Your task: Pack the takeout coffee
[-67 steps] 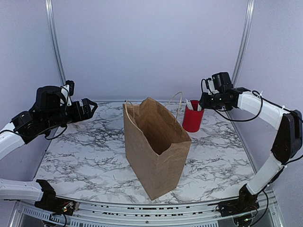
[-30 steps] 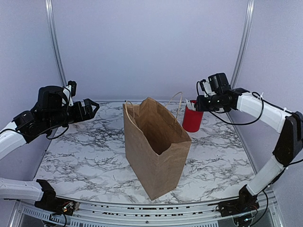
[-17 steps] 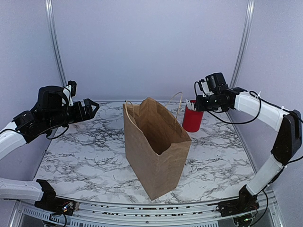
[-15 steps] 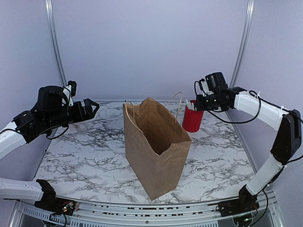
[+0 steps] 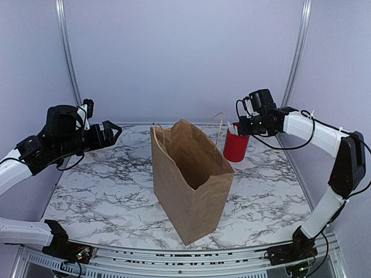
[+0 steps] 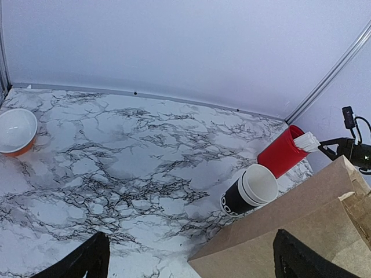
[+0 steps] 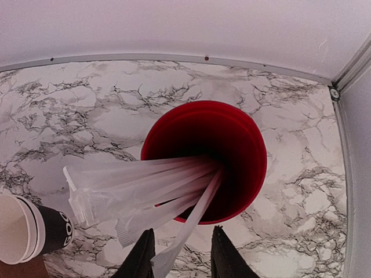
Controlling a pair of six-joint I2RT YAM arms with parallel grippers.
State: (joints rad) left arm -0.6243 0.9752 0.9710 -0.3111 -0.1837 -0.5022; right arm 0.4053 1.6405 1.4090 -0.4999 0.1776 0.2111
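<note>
Over the red cup [image 5: 235, 148], right gripper [image 7: 181, 256] now farther left.

A white desk [image 5: 104, 197] with grey-black marble veining forms the floor of a small booth. Plain pale lavender walls close it in: a back wall [image 5: 185, 58] and side panels [image 5: 29, 58]. Slim aluminium posts [image 5: 68, 58] rise at the back corners. A thin metal strip [image 6: 145, 95] runs where the desk meets the back wall. The light is soft and even, and the shadows are faint.
</note>
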